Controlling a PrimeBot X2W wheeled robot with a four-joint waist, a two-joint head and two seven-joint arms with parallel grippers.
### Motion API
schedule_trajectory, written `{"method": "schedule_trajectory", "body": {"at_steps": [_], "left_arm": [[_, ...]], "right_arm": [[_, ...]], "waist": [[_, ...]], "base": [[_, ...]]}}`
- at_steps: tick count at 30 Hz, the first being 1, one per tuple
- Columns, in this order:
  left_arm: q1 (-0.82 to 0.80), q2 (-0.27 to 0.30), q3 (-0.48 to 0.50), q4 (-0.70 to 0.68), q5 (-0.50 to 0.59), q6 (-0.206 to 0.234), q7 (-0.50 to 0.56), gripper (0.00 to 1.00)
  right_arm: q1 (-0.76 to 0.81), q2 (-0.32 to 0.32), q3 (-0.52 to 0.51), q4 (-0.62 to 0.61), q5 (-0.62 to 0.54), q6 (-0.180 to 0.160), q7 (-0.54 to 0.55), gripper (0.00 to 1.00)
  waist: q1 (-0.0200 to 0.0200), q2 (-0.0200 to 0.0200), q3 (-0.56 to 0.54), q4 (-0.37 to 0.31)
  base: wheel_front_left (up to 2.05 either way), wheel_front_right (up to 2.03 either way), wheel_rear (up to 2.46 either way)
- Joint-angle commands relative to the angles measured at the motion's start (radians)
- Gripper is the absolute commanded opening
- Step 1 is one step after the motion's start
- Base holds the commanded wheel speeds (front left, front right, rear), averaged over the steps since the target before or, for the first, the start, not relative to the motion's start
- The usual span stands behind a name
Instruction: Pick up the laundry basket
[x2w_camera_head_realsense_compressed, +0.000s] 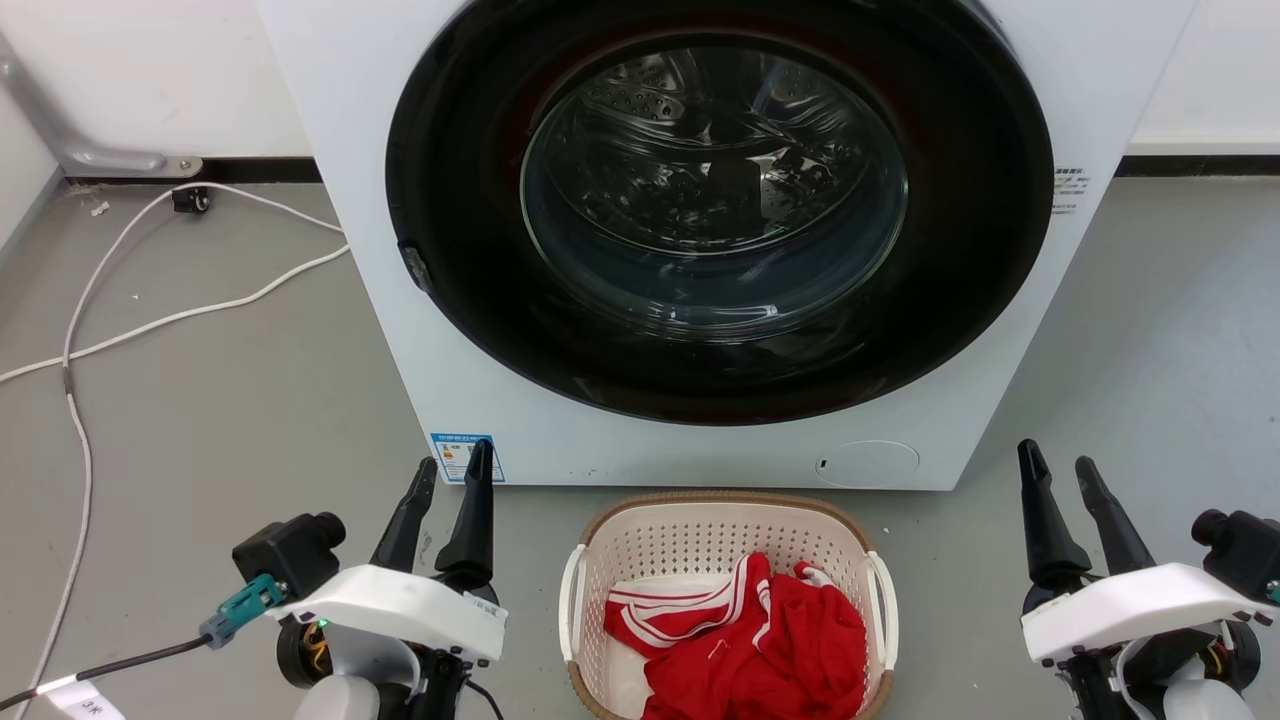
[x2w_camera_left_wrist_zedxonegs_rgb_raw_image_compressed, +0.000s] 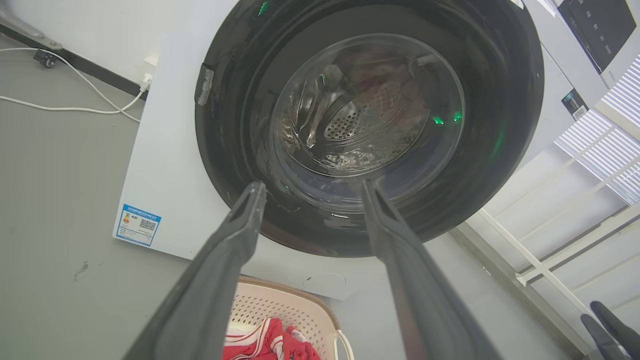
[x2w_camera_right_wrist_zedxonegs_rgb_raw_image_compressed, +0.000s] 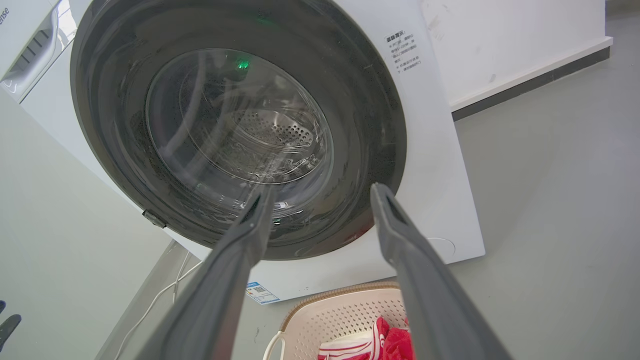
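The left pincer (x2w_camera_head_realsense_compressed: 456, 458) is released, its two dark fingers spread with nothing between them, and the right pincer (x2w_camera_head_realsense_compressed: 1056, 458) is the same, parted and empty. Both hover well above the grey floor (x2w_camera_head_realsense_compressed: 200, 430), fingers aimed at the washing machine (x2w_camera_head_realsense_compressed: 390, 330), one on either side of the laundry basket (x2w_camera_head_realsense_compressed: 700, 545) and well apart from it. The basket sits on the floor between them, just before the machine's round door (x2w_camera_head_realsense_compressed: 715, 190), with a red and white garment (x2w_camera_head_realsense_compressed: 770, 640) heaped inside; its white loop handles (x2w_camera_head_realsense_compressed: 570, 600) face outward toward the two arms (one per side).

By my reading the task is at its start: nothing is grasped and the basket rests on the floor. Left to do: the reach inward, the closing on handles or rim, and the lift.

The head view lays out both handles and a white cable (x2w_camera_head_realsense_compressed: 150, 322) trailing across the floor at the left. The left wrist view catches a corner of the basket low between its fingers, yet adds the machine's dark control panel (x2w_camera_left_wrist_zedxonegs_rgb_raw_image_compressed: 595, 25). The right wrist view offers what looks like a drawer slot (x2w_camera_right_wrist_zedxonegs_rgb_raw_image_compressed: 37, 47) at the machine's top corner
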Motion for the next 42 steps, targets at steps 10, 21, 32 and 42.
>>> {"method": "schedule_trajectory", "body": {"at_steps": [10,21,32,42], "left_arm": [[-0.031,0.007,-0.021,0.016,0.157,0.020,-0.037,1.00],[-0.036,0.012,-0.043,0.039,0.279,0.037,-0.064,1.00],[-0.040,0.012,-0.062,0.056,0.368,0.044,-0.088,1.00],[-0.045,0.009,-0.073,0.069,0.446,0.051,-0.108,1.00]], "right_arm": [[0.002,0.004,0.007,-0.031,-0.171,0.000,-0.008,1.00],[0.024,0.010,0.013,-0.056,-0.298,0.000,-0.008,1.00],[0.040,0.014,0.023,-0.069,-0.378,0.000,-0.022,1.00],[0.054,0.017,0.017,-0.079,-0.439,0.000,-0.037,1.00]], "waist": [[0.0000,0.0000,-0.003,-0.002],[0.0000,0.0000,-0.005,-0.001],[0.0000,0.0000,-0.003,0.000],[0.0000,0.0000,-0.003,0.002]], "base": [[0.00,0.00,0.00],[0.00,0.00,0.00],[0.00,0.00,0.00],[0.00,0.00,0.00]]}}
